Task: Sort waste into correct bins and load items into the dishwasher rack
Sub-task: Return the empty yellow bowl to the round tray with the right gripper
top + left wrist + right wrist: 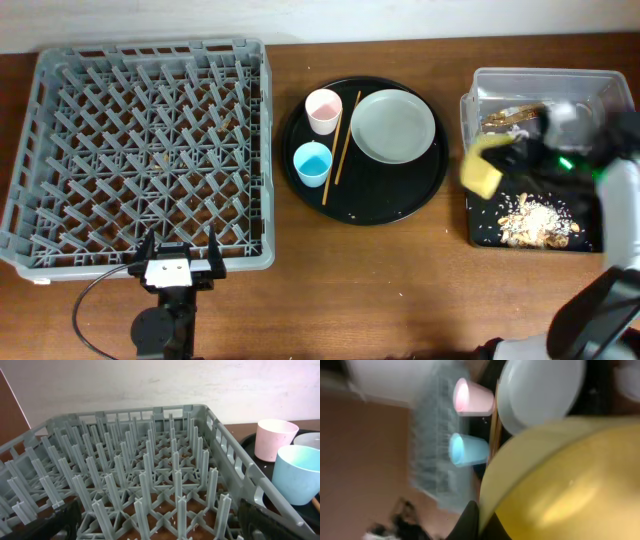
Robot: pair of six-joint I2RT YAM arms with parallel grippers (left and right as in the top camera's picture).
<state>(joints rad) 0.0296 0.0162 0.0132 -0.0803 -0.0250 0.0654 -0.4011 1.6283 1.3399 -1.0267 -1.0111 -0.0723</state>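
**Yellow bowl (560,490) tipped over the bins, dishwasher rack (140,150) has no dishes in it**

Yellow bowl fills most of the right wrist view, lying on its side. The right gripper (515,152) looks to be pinching its rim: one dark finger shows against the bowl's edge at the bottom of that frame, though the whole shot is smeared with blur. From overhead, the bowl is at the right of the frame, held tilted at the left edge of the bins, about where the clear tub (545,74) meets the flat black tray (485,232).

Waste side looks pretty far along imo. A heap of beige food scraps (535,218) lies in the flat black tray at lower right. Something brown-gold, likely the wrapper strip (512,117), sits in the clear tub at upper right. Can't spot the tissue anywhere, but the arm hides a chunk of the tub, so no call on that one.

Dish side hasn't started. The rack on the left is nothing but pegs. The pink cup (323,110), blue cup (312,163), plate (395,125) and chopsticks (340,150) all sit on the round black tray (390,197) in the centre. The left gripper (180,247) is at bottom left, just at the rack's near edge, fingers spread wide with nothing between them.

So by my count that's five items left to load, bowl included.
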